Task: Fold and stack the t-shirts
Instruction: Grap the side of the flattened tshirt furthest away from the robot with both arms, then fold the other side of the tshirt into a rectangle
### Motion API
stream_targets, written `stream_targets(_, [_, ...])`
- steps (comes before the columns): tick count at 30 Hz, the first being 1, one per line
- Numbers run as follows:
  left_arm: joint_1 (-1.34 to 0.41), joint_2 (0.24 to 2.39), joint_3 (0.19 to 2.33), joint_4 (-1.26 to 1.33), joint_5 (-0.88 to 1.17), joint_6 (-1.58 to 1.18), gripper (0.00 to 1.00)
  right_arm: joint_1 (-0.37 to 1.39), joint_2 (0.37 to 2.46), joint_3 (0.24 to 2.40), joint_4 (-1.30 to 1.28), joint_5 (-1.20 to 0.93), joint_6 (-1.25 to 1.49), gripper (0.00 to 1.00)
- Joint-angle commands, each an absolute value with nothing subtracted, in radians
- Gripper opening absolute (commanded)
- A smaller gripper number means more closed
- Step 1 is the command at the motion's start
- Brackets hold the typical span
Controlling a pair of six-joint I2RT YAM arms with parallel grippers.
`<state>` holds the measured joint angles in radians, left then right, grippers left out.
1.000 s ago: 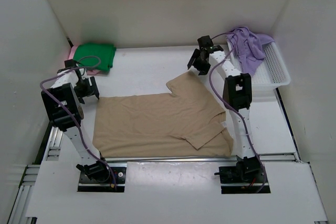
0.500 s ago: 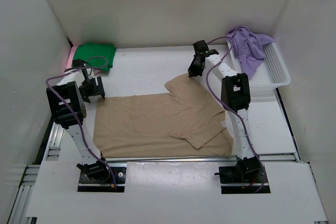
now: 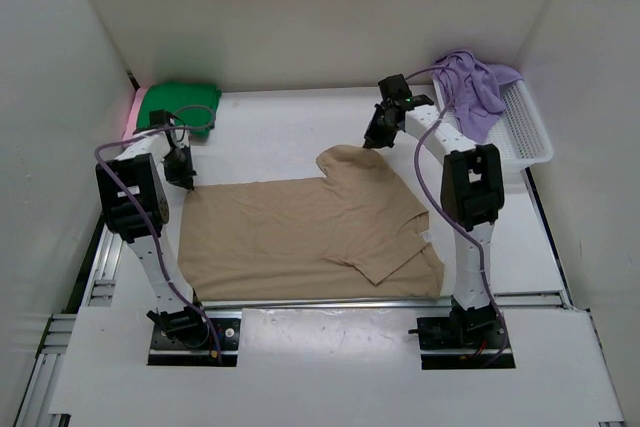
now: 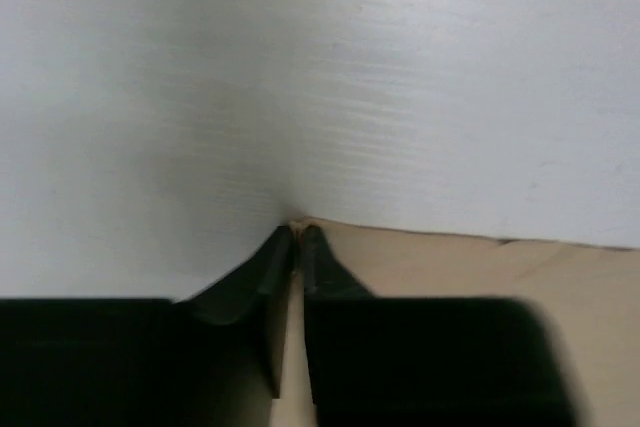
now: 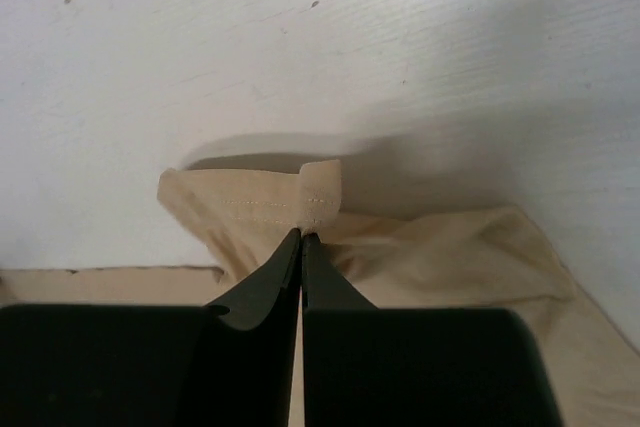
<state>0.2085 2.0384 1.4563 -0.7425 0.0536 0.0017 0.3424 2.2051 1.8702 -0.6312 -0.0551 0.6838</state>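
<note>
1. I count four t-shirts, though only three show plainly. One tan t-shirt (image 3: 300, 232) lies spread flat in the middle of the table (image 3: 280, 132), its collar end toward the right arm.
2. One green t-shirt (image 3: 180, 105) sits folded in the far left corner. At its left edge I see one thin sliver of pink, the pink t-shirt (image 3: 136, 107), mostly hidden from me under the green one.
3. One lavender t-shirt (image 3: 470, 82) is bunched up at the far end of the one white mesh basket (image 3: 530, 137), on the right side of the table, with part of it draped over the basket's left rim.
4. Two arms are in view, each with one gripper, and both are down at the tan t-shirt's far edge.
5. The left gripper (image 4: 298, 232) is at the shirt's far left corner. On the left wrist view its two fingers are nearly together, with only a slit between them, and a strip of tan cloth shows in that slit: I read it as pinching that corner.
6. The right gripper (image 5: 301, 235) is at the far sleeve. Its two fingers are pressed tight together on the stitched hem, and the hem stands up in a small fold just past the tips.
7. The rest of the tan t-shirt lies on the table.
</note>
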Motion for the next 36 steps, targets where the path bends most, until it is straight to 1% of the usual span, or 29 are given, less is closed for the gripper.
stream_targets(1, [0.189, 2.063, 1.431, -0.732, 0.094, 0.000, 0.10, 0.342, 2.094, 1.816, -0.607, -0.093, 0.657, 0.00])
stream_targets(6, [0.179, 1.958, 1.355, -0.732, 0.063, 0.000, 0.10, 0.342, 1.961, 1.659, -0.598, -0.115, 0.647, 0.00])
stream_targets(10, [0.179, 1.818, 1.290, -0.732, 0.014, 0.000, 0.10, 0.342, 1.758, 1.464, -0.589, -0.115, 0.627, 0.00])
stream_targets(11, [0.170, 1.754, 1.273, -0.732, 0.003, 0.000, 0.10, 0.342, 1.721, 1.380, -0.580, -0.106, 0.627, 0.00])
stream_targets(12, [0.161, 1.721, 1.253, -0.732, -0.014, 0.000, 0.10, 0.342, 1.650, 1.338, -0.580, -0.106, 0.627, 0.00])
stream_targets(14, [0.152, 1.663, 1.189, -0.732, -0.023, 0.000, 0.10, 0.342, 1.574, 1.255, -0.580, -0.097, 0.627, 0.00])
stream_targets(15, [0.152, 1.608, 1.168, -0.732, -0.040, 0.000, 0.10, 0.342, 1.501, 1.174, -0.580, -0.097, 0.627, 0.00])
stream_targets(19, [0.143, 1.507, 1.050, -0.732, -0.095, 0.000, 0.10, 0.333, 1.330, 1.002, -0.571, -0.072, 0.656, 0.00])
stream_targets(21, [0.143, 1.479, 1.016, -0.732, -0.106, 0.000, 0.10, 0.324, 1.255, 0.950, -0.571, -0.072, 0.670, 0.00])
stream_targets(29, [0.133, 1.436, 0.939, -0.713, -0.144, 0.000, 0.10, 0.324, 1.115, 0.798, -0.561, -0.046, 0.699, 0.00])
stream_targets(36, [0.121, 1.436, 0.928, -0.704, -0.167, 0.000, 0.10, 0.304, 1.069, 0.721, -0.572, -0.063, 0.718, 0.00])
